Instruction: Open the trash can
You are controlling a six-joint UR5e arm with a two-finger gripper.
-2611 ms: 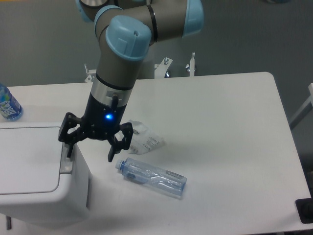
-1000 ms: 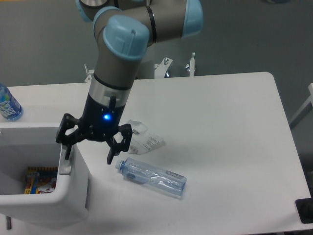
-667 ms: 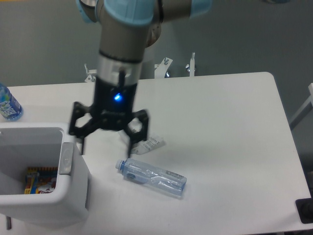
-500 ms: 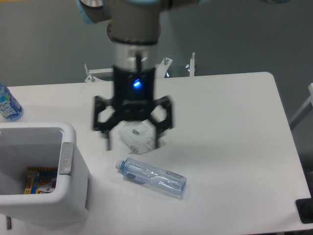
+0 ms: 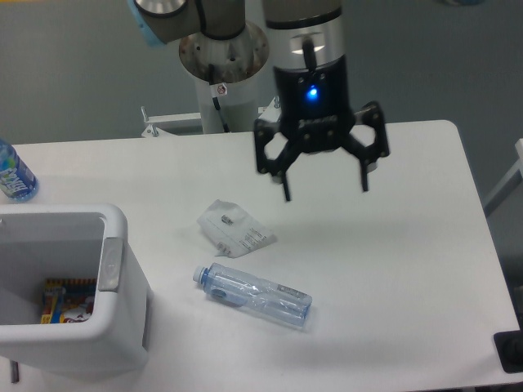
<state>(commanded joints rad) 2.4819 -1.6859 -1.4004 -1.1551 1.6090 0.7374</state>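
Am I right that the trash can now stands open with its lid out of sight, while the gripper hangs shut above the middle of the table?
Not quite: the gripper is open, its fingers spread wide apart and holding nothing, as the camera view shows. The rest holds: the trash can stands open with no lid in sight, and the gripper hangs above the middle of the table.

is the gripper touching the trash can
Apart. The camera view shows the open gripper hanging over the table, far right of the trash can.
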